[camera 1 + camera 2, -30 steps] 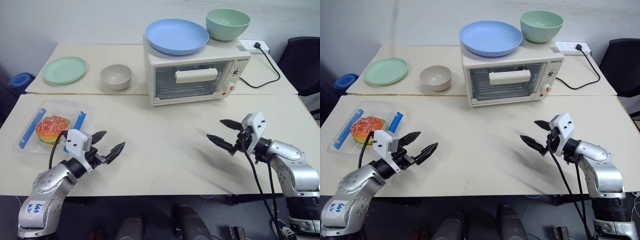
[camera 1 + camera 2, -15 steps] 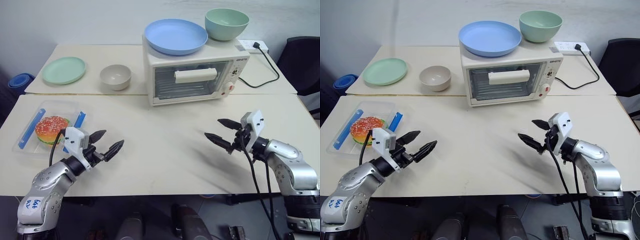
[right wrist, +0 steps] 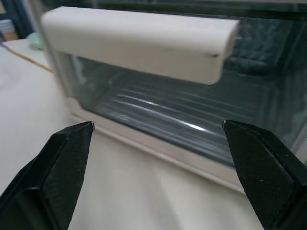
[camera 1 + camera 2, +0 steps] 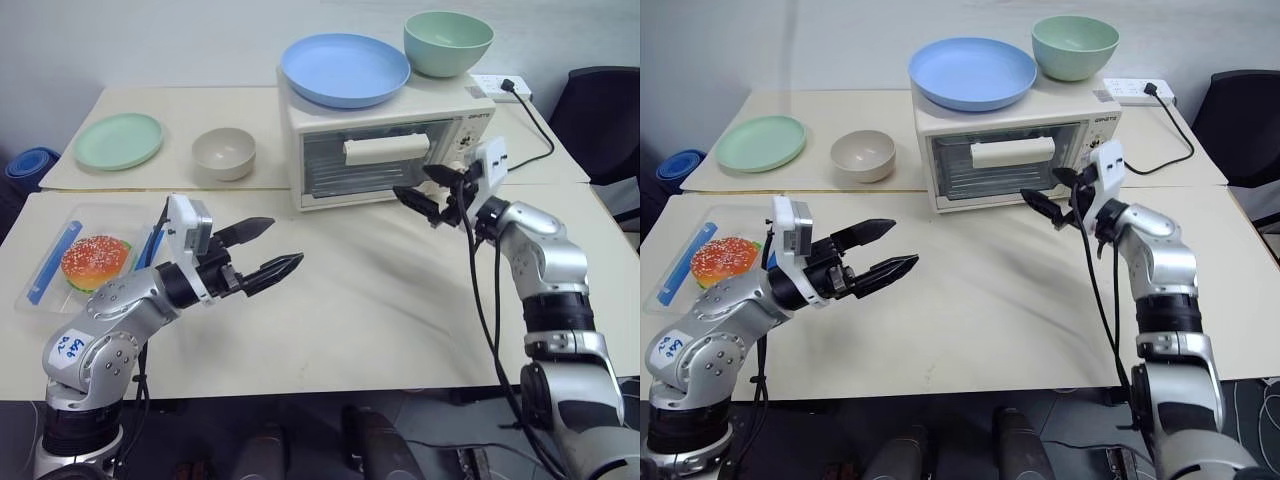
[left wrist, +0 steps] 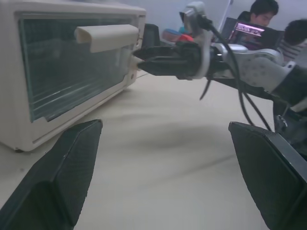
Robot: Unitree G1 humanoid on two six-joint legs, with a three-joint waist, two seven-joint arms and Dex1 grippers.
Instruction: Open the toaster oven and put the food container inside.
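Step in hand: the toaster oven (image 4: pixel 385 140) is judged to be approached for opening; its glass door is seen shut, with the cream bar handle (image 4: pixel 386 150) across the upper part of the glass.

Toaster oven place: it is set on the far half of the worktop (image 4: pixel 380 290), near the seam between the two table tops, right of middle. A blue plate (image 4: pixel 345 68) and a green bowl (image 4: pixel 448 42) are carried on its roof.

Right end effector (image 4: pixel 432 194): the black fingers are held wide apart and empty, just in front of the door's right part and a little below the handle, not touching it. In the right wrist view the handle (image 3: pixel 136 40) is seen above and between the fingertips (image 3: pixel 72 143).

Left end effector (image 4: pixel 262 250): the fingers are spread apart with nothing between them, raised over the worktop's middle left, pointing toward the oven.

Food container (image 4: pixel 75 255): it lies at the worktop's left edge, the toy hamburger (image 4: pixel 92 260) inside, behind the left arm and not held.

Doing it well: the right end effector should be lifted to handle height, the bar taken squarely between the fingers, and the door drawn outward and down along its hinge arc. A gentle pull is advised, since the dishes on the roof could be shaken off if the light oven were dragged.
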